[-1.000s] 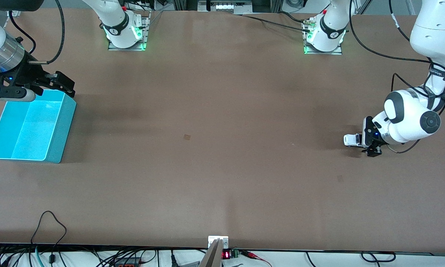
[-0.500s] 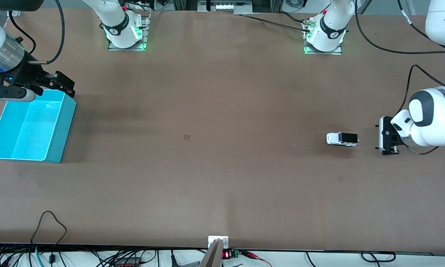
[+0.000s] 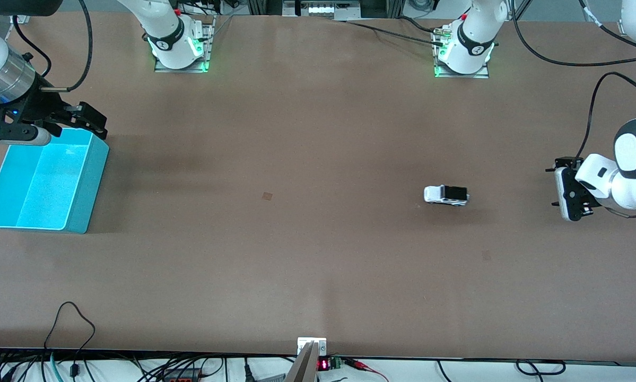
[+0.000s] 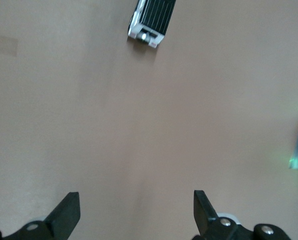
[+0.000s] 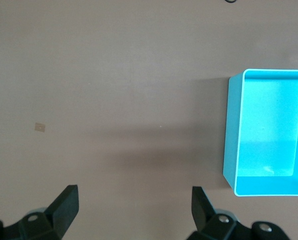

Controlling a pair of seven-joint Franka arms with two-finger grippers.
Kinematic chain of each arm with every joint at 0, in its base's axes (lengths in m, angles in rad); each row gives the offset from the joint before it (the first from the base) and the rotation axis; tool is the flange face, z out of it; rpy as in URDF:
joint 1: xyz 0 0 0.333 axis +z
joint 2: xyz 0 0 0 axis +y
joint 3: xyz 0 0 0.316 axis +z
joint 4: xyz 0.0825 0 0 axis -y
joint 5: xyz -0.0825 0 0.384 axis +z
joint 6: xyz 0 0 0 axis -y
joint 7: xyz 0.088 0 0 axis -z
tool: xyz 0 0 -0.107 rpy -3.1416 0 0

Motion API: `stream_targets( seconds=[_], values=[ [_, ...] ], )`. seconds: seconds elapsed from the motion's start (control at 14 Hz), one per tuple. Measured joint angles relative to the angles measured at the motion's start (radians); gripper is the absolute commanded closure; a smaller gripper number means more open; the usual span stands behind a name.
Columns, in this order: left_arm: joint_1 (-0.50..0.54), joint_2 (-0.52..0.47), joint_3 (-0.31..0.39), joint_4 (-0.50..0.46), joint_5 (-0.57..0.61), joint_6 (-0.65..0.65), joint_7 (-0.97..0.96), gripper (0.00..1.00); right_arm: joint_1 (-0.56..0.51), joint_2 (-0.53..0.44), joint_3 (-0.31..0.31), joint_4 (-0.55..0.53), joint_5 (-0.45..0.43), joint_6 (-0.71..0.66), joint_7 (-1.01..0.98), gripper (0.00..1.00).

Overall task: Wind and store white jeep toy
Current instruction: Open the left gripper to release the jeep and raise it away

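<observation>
I see the small white jeep toy with black ribbed roof point(image 3: 446, 194) alone on the brown counter point(image 3: 318, 254), toward the left arm's end. Left gripper point(image 3: 562, 187) hangs nearby, fingers apart; right gripper point(image 3: 92, 119) waits by the open turquoise plastic bin point(image 3: 87, 196), fingers apart. I'd let it halt, then grip its sides squarely.

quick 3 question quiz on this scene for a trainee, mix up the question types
1. True or false: the left claw is shut on the white jeep toy.
2. What stands at the right arm's end of the table? A) a red tray B) a blue bin C) a drawer
3. Fill in: the right claw hangs open by the bin's ____.

Key:
1. False; it is open, apart from the toy.
2. B
3. rim
</observation>
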Motion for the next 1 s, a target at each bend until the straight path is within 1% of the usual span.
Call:
stream_targets(
  seconds=[0.29,0.5,0.57,0.71,0.79,1.0],
  values=[
    [-0.072,-0.001,-0.005,0.119,0.000,-0.192,-0.245,0.00,0.000,0.000,0.000,0.000,0.000,0.001,0.000,0.00],
    [-0.122,-0.004,-0.006,0.235,0.000,-0.341,-0.461,0.00,0.000,0.001,0.000,0.000,0.000,0.003,0.000,0.00],
    [-0.144,-0.008,-0.006,0.268,0.000,-0.371,-0.533,0.00,0.000,0.001,0.000,-0.001,0.000,0.003,0.000,0.00],
    [-0.194,-0.043,-0.007,0.301,0.000,-0.371,-0.700,0.00,0.000,0.003,0.000,-0.003,0.000,0.005,0.000,0.00],
    [-0.220,-0.077,-0.007,0.300,0.000,-0.355,-0.805,0.00,0.000,0.004,0.000,-0.005,0.000,0.006,0.000,0.00],
    [-0.252,-0.184,-0.007,0.249,0.000,-0.333,-1.100,0.00,0.000,0.004,0.000,-0.006,0.000,0.007,0.000,0.00]
  ],
)
